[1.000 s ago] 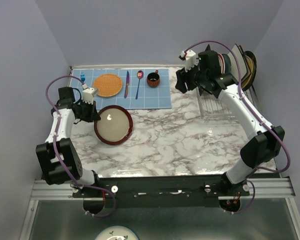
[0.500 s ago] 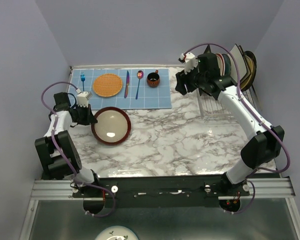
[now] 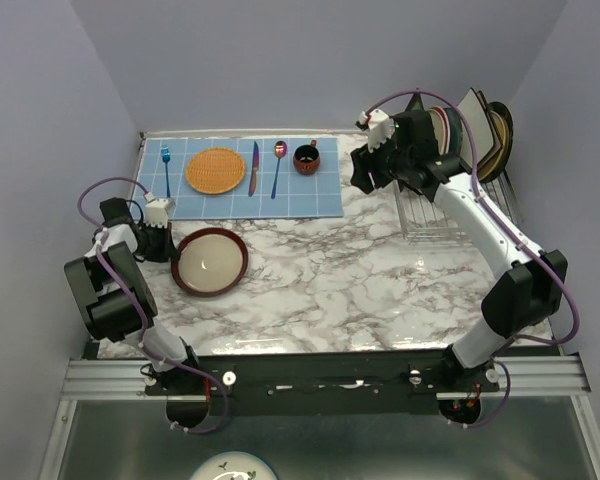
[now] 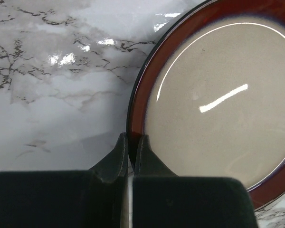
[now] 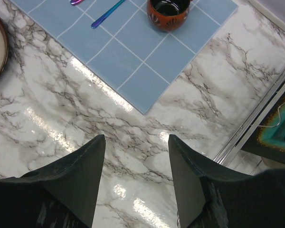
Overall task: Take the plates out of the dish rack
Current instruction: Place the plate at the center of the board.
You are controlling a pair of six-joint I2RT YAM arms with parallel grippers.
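The step in hand looks like setting one plate down. The left gripper [image 4: 131, 142] is pinched tight on the edge of a round plate with a cream middle and a dark red rim [image 4: 218, 109]. This plate is low on the white marble table [image 3: 360, 290], at the left side, just in front of the light blue checked mat [image 3: 300, 195]. It looks flat, but it is hard to be sure it is all the way down. The plate is shiny and smooth, with a bright stripe of light on it. The next move is most likely for the left gripper to let go of the rim and lift away without dragging the plate. The right gripper [image 5: 135, 142] has its two black fingers spread apart with nothing between them. It hangs over the table just beside the silver wire dish rack [image 3: 435, 215], which stands at the far right. More plates [image 3: 475, 120] stand on edge at the back of the rack, close together. A teal one [image 5: 278, 135] peeks in at the edge of the right wrist view. The right gripper will likely need to turn to the rack and close on one rim without bumping the plates next to it.
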